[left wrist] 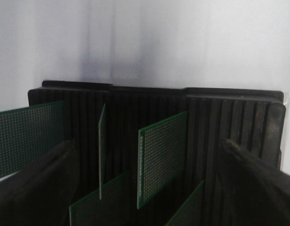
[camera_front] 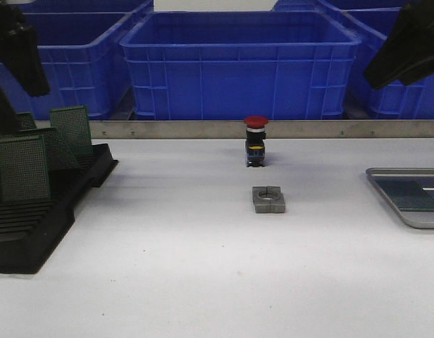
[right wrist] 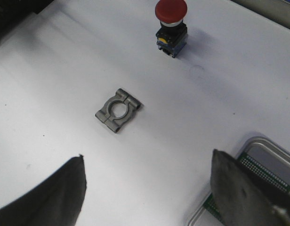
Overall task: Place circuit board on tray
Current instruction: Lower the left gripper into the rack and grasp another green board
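Left arm: we see it raised at the far left of the front view, above the rack, its wrist camera looking down on the rack's slots.
Left fingers: spread wide and holding nothing; one finger lies over the nearest board, the other over the rack's edge, and we cannot tell if either touches.
Boards in rack: several green boards stand in the slots; one board stands upright between the left fingers, with a thin one seen edge-on beside it.
Right arm: we see it raised at the upper right of the front view, above the tray, tilted down toward the bench.
Right fingers: parted wide, empty, clear of the bench; the finger on the tray side hangs over the tray's corner.
Tray: on the bench at the right fingers, cut off by the frame edge.
Board on tray: a green board lies flat inside the tray, just beside the right finger.
Bracket: a grey metal piece with a round hole, flat on the bench ahead of the right fingers, between them in line.
Button: a red push button, upright, beyond the bracket.
Bins: blue, behind the bench.
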